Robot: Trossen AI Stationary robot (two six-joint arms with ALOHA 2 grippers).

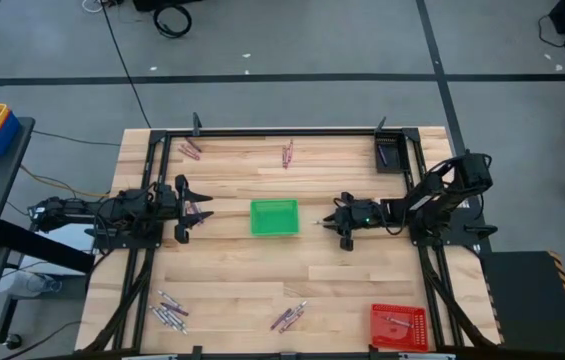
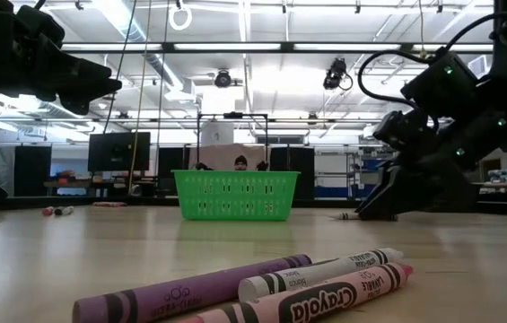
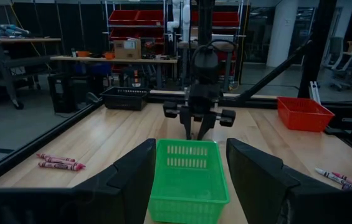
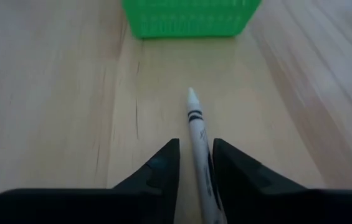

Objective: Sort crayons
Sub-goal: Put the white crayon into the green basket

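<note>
Crayons lie on the wooden table in small loose groups, at the far side (image 1: 191, 150) (image 1: 287, 153) and the near side (image 1: 170, 311) (image 1: 288, 317). A white crayon (image 4: 196, 127) lies flat just right of the green tray (image 1: 274, 217), its tip toward the tray. My right gripper (image 4: 195, 163) is low over the table, slanting down, open, with one finger on each side of this crayon. My left gripper (image 1: 190, 208) waits open at the table's left, level, with a few crayons (image 1: 201, 213) under it. My right gripper has the white crayon's rear half (image 4: 202, 167) between its two fingers, which run along the crayon and slant down from the table's right. A gap shows on one side. On the other side the crayon lies close to the finger (image 4: 225, 168); whether they touch, I cannot tell.
A red tray (image 1: 398, 326) holding a crayon stands at the near right corner and a dark tray (image 1: 392, 152) at the far right corner. A black frame (image 1: 282, 131) borders the table. Purple, white and pink crayons (image 2: 262, 287) lie close to the low camera.
</note>
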